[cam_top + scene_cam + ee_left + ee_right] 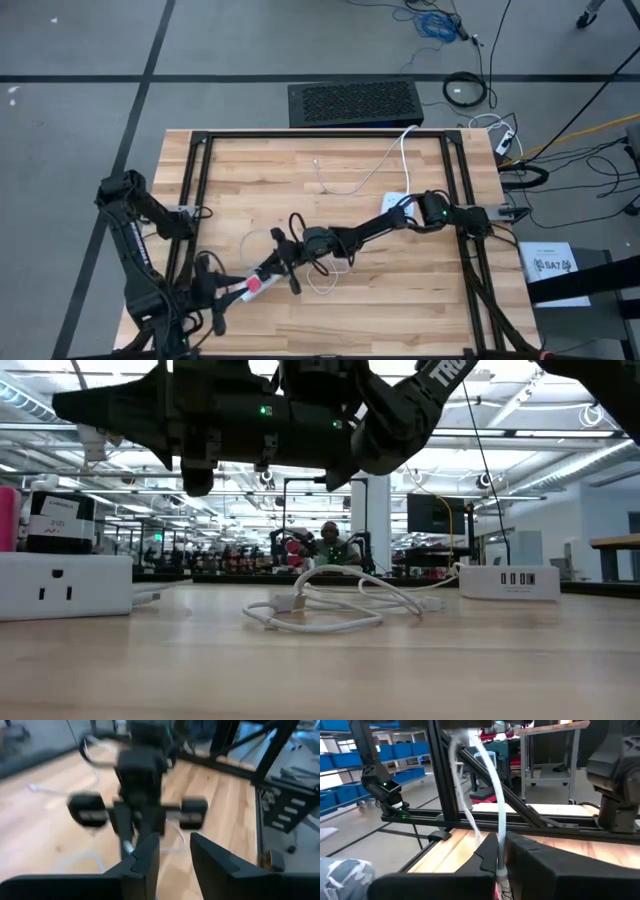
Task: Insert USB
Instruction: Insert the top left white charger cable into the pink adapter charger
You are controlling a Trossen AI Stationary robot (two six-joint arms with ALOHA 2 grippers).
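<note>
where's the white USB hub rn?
High view: the white USB hub lies right of centre on the table, under the right arm; the low view shows it far right.

Wooden table (250, 170), white cable (352, 185) lying loose, right gripper (283, 252) meeting left gripper (232, 290)

Grey floor (80, 130) w/ blue bins (340, 750)

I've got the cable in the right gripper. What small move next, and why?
Probably ease the left gripper forward and close it on the free end of the white cable. The right gripper is clamped on that cable, and the left one's fingers are open, empty and facing it, just short of that end.
</note>
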